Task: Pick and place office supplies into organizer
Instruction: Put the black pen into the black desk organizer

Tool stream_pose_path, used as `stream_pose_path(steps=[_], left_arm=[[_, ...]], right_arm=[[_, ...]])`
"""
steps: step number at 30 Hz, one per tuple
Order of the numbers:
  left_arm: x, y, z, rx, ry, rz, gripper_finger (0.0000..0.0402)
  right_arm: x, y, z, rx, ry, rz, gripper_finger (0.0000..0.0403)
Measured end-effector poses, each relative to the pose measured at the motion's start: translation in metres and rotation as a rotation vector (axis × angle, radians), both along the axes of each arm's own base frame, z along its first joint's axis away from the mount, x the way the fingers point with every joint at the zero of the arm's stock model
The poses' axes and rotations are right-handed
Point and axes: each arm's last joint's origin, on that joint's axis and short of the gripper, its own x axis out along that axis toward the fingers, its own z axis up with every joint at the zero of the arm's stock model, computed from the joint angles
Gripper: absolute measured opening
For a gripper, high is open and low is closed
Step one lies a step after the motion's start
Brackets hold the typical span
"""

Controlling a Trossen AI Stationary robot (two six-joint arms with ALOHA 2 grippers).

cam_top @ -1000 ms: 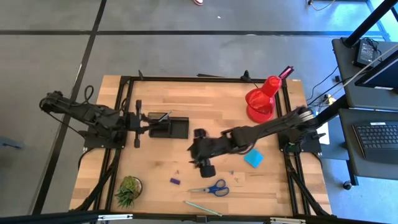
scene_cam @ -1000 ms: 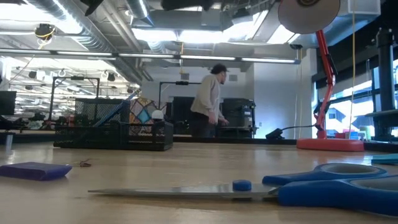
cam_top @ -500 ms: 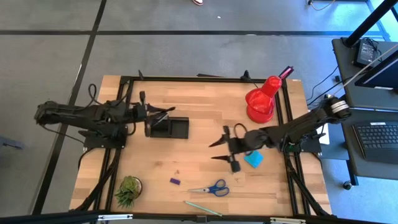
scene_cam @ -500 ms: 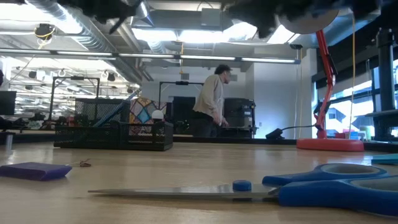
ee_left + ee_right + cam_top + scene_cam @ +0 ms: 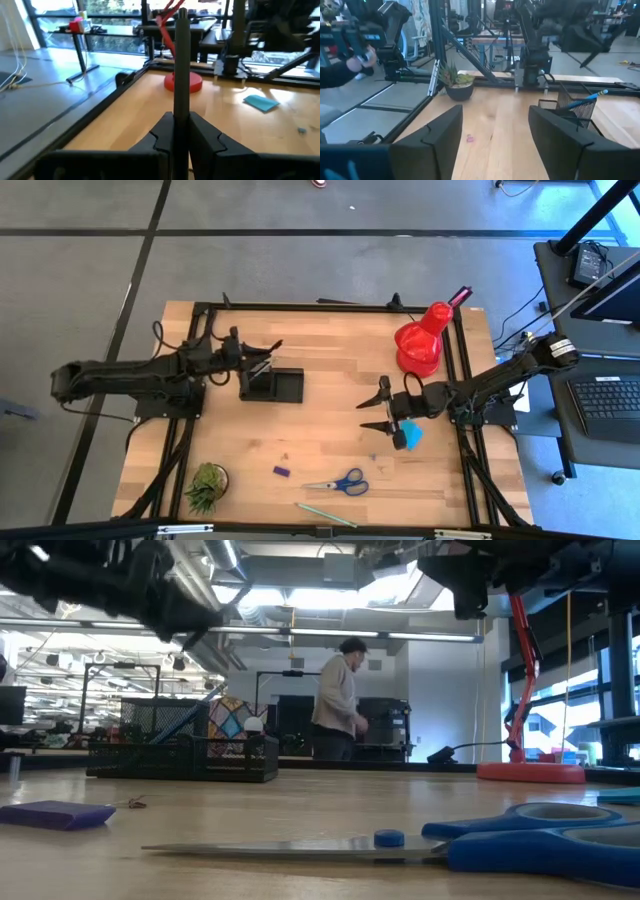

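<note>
**Left hand grips a dark pen by the organizer; right hand hangs open near the sticky pad**

The left arm stretches along the wooden counter [image 5: 330, 350] with its left hand [image 5: 262, 352] just beside the cup end of the black rectangular mesh organizer [image 5: 272, 385]. Its fingers [image 5: 200, 135] pinch a thin dark pen [image 5: 181, 75]. In the left wrist view the pen's long axis runs upright across the fingertips, its upper end pointing up.

The right arm reaches in from the counter's right edge. Its right hand [image 5: 378, 410] has its fingers [image 5: 442, 132] spread wide, holding nothing, with the cyan square sticky-note pad [image 5: 410, 436] just behind it.

Blue-handled scissors [image 5: 340, 482] lie well apart from both hands, long axis along the counter's front edge.
</note>
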Motion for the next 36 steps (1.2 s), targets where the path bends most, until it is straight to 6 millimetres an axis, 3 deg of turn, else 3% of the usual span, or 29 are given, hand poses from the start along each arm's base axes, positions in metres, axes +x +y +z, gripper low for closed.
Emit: stream_pose_path(steps=[9, 24, 36], left_arm=[[-0.007, -0.001, -0.039, -0.073, 0.049, 0.002, 0.0031], [-0.016, -0.002, -0.069, -0.102, 0.098, 0.028, 0.0030], [-0.020, -0.002, -0.080, -0.103, 0.135, 0.068, 0.0032]], right_arm=[[0.000, 0.000, 0.000, 0.003, -0.003, 0.000, 0.0229], [0.000, 0.000, 0.000, 0.001, -0.003, 0.000, 0.0229], [0.000, 0.000, 0.000, -0.001, -0.002, -0.010, 0.0229]])
